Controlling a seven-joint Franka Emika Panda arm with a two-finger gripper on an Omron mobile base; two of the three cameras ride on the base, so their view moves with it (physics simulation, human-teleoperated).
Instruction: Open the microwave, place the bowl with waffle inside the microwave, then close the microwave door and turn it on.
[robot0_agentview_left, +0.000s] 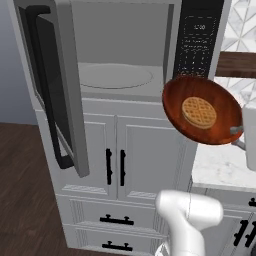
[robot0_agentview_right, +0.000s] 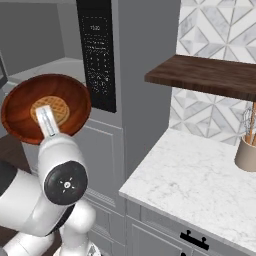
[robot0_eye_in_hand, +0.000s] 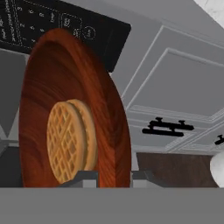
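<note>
We see our gripper (robot0_eye_in_hand: 109, 177) clamped on the rim of the bowl with waffle (robot0_agentview_left: 202, 110), tilted steeply. It hangs just right of the microwave (robot0_agentview_left: 120, 47) opening, before the keypad; the microwave door (robot0_agentview_left: 52, 85) stands open.

Base pair behind; hand view close.

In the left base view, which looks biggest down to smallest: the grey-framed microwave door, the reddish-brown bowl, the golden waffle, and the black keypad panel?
1. Grey-framed microwave door, swung open
2. Reddish-brown round bowl and black keypad panel: similar, and the bowl is nearer the camera, so unranked
3. Golden gridded waffle, inside the bowl
</note>
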